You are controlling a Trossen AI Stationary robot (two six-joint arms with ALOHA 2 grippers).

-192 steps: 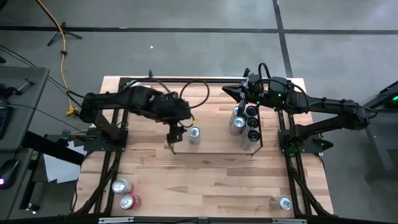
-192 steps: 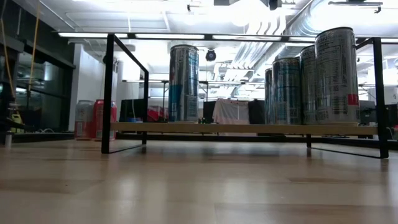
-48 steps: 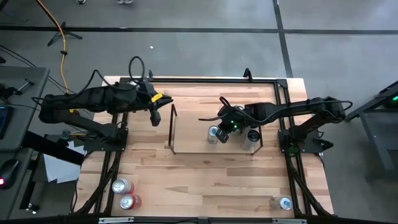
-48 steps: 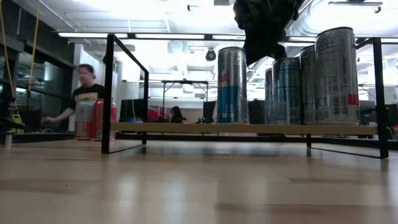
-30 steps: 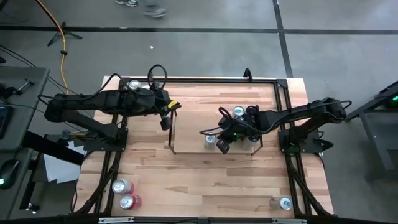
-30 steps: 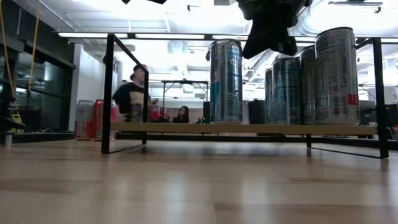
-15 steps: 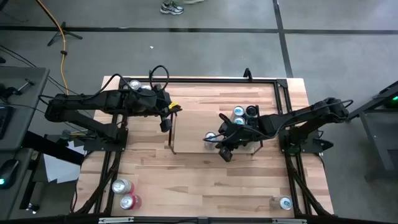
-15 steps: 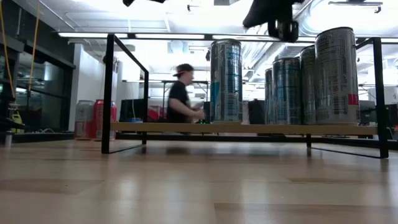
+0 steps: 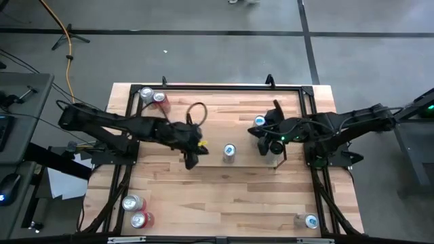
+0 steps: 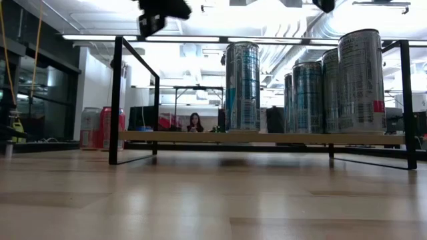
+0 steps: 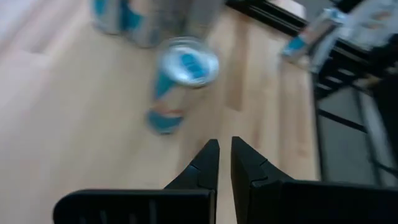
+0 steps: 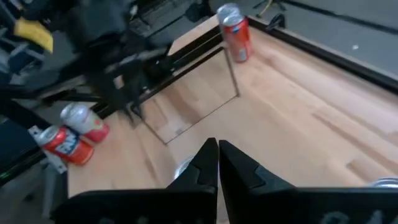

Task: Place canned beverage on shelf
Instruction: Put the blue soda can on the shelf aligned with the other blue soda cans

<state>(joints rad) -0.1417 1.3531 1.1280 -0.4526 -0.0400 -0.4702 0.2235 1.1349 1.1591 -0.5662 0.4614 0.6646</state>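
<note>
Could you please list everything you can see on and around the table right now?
shelf: one, black rods, mid-table
lone can: one, silver-blue, on the shelf, near its middle
row of cans: at least three, silver-blue, at the shelf's right end
far-left cans: two, one silver, one red, at the table's far left corner
near-left cans: two, red and silver, at the near left corner
near-right can: one, silver, at the near right corner
table: one, light wood
cable: one, yellow, on the floor
person: one, far behind
left gripper: shut, beside the lone can
right gripper: shut, over the shelf's right end
</note>
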